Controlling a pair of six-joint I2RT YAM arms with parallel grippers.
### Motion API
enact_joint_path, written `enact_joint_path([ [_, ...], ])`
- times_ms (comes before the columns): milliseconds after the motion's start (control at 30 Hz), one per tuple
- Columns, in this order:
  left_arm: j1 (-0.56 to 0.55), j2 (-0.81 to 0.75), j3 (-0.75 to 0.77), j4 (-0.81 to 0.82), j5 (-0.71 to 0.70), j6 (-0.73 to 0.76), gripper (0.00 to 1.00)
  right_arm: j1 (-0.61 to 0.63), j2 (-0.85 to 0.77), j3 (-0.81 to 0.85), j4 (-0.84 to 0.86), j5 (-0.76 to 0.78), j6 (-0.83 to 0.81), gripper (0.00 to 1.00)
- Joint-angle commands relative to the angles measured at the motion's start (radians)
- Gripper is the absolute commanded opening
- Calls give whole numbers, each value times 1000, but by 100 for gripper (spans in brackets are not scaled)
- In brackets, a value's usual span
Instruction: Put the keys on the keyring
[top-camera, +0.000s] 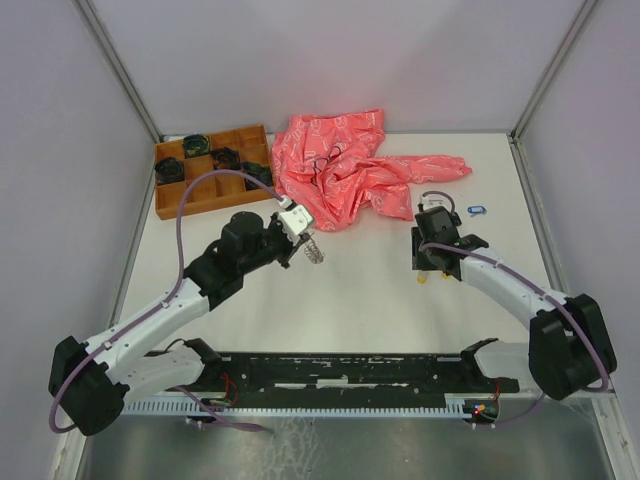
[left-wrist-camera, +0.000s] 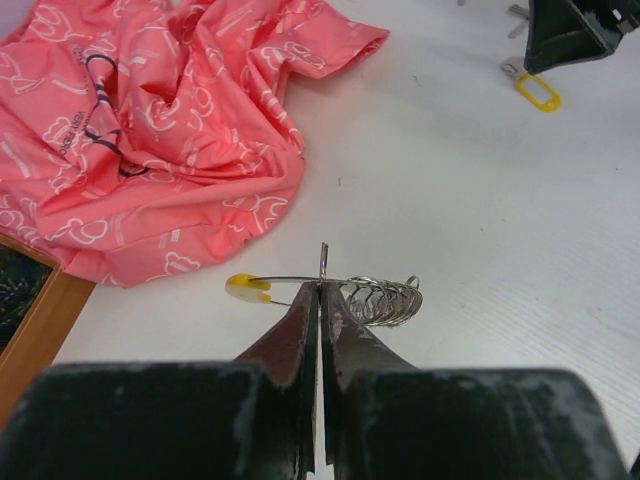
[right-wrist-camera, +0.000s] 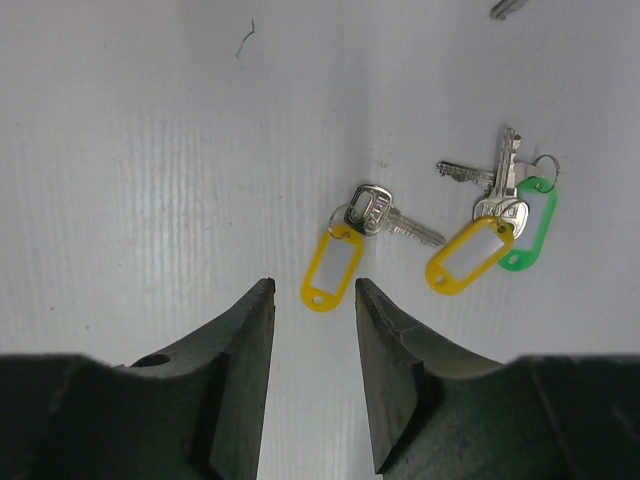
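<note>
Keyring (left-wrist-camera: 385, 300) clamped in left tool (left-wrist-camera: 320, 295); right tool (right-wrist-camera: 313, 288) (jaws parted, empty) over yellow-tagged key (right-wrist-camera: 335, 262), table (right-wrist-camera: 150, 150) free leftward.

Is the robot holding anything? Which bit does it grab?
The left pincer pinches the keyring by a single ring, right beside the coils. The right pincer is open and holds nothing.

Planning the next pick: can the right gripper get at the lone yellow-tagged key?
Probably yes. The right gripper is open, the key lies flat just ahead of it, apart from the other keys, and nothing covers it.
</note>
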Motion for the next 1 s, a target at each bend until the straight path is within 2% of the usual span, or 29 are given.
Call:
enact_joint_path([
  [0, 27, -14, 59, 13, -24, -24, 3, -13, 96, 86, -2, 55, 13, 46],
  [167, 35, -2, 72, -13, -68, -29, 3, -42, 180, 136, -34, 83, 17, 44],
  [333, 49, 24, 105, -52, -33, -29, 3, -96, 190, 146, -23, 38, 17, 42],
  [500, 73, 32, 129, -77, -6, -42, 3, -96, 254, 165, -45, -54, 30, 37],
  [967, 95, 22, 135, -90, -5, -47, 3, -96, 332, 205, -75, -39, 26, 31],
])
